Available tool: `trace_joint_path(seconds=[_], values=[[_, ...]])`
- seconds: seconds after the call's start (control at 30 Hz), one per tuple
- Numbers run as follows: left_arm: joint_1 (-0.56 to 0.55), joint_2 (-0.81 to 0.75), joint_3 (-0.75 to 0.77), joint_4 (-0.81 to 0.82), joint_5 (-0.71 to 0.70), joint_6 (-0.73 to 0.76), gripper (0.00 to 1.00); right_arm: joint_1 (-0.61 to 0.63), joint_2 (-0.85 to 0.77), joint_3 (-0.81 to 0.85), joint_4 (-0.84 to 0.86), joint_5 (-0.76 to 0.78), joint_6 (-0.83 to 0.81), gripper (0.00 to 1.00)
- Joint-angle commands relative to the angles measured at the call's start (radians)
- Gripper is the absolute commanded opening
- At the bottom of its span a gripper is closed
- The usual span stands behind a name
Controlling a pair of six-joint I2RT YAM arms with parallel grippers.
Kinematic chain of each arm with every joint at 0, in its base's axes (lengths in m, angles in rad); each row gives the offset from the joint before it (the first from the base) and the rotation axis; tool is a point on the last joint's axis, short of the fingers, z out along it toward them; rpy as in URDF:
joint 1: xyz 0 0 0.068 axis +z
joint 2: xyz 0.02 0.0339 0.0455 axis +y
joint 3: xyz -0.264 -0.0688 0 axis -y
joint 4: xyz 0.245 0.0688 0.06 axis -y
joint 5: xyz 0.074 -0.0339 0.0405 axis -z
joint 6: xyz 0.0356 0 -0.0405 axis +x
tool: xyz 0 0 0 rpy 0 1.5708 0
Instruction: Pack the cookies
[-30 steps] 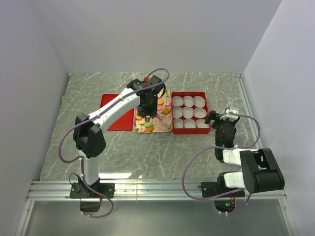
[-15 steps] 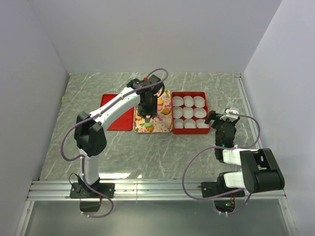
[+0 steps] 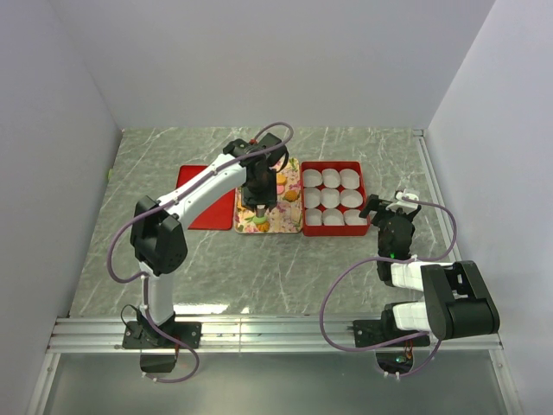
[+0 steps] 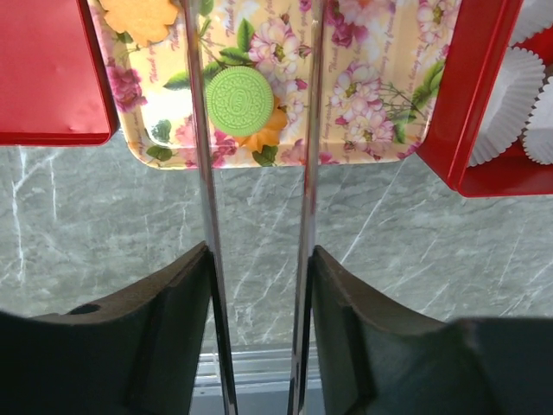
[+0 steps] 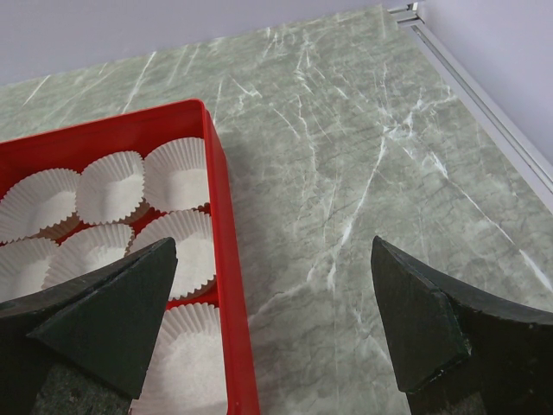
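From above we count one red box [image 3: 333, 164] with nine white paper cups [image 3: 331, 197] in three rows of three, one red lid [image 3: 197, 203] and one floral tray [image 3: 289, 225] between them, all on the marble table [image 3: 259, 268]. The left fingers [image 3: 258, 208] hang over the tray, with a green cookie [image 3: 258, 220] at their tips. The arm and the busy print keep us from counting the other cookies here. The right fingers [image 3: 371, 206] sit beside the box, with bare table on their other sides.

In the left wrist view we count three cookies. The round, embossed green one [image 4: 239, 100] lies between the two thin, clear fingers [image 4: 207, 216], close to the left one with a gap to the right one. The fingers stand apart and clamp nothing. The green cookie rests on a scalloped orange cookie [image 4: 270, 131], and a second orange cookie [image 4: 136, 15] lies left of the fingers. The lid's edge runs further left, and the box wall [image 4: 475, 95] stands to the right.

In the right wrist view two dark, wedge-shaped fingers [image 5: 112, 303] are spread wide over veined table. Seven pleated cups show ahead of the left finger. Ahead and right, a metal rail [image 5: 471, 95] bounds the table.
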Motion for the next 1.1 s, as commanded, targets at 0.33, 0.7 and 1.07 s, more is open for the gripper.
trace_joint_path(seconds=[0.33,0.7,1.07], values=[[0.028,0.028,0.007,-0.016,-0.018,-0.005,0.39,0.000,-0.001,0.021,0.072,0.012,-0.004,1.00],[0.028,-0.018,0.045,-0.077,-0.018,0.021,0.29,-0.001,-0.001,0.021,0.072,0.010,-0.004,1.00],[0.027,-0.061,0.042,-0.099,-0.050,0.047,0.15,0.014,-0.079,0.086,-0.104,-0.080,-0.063,1.00]])
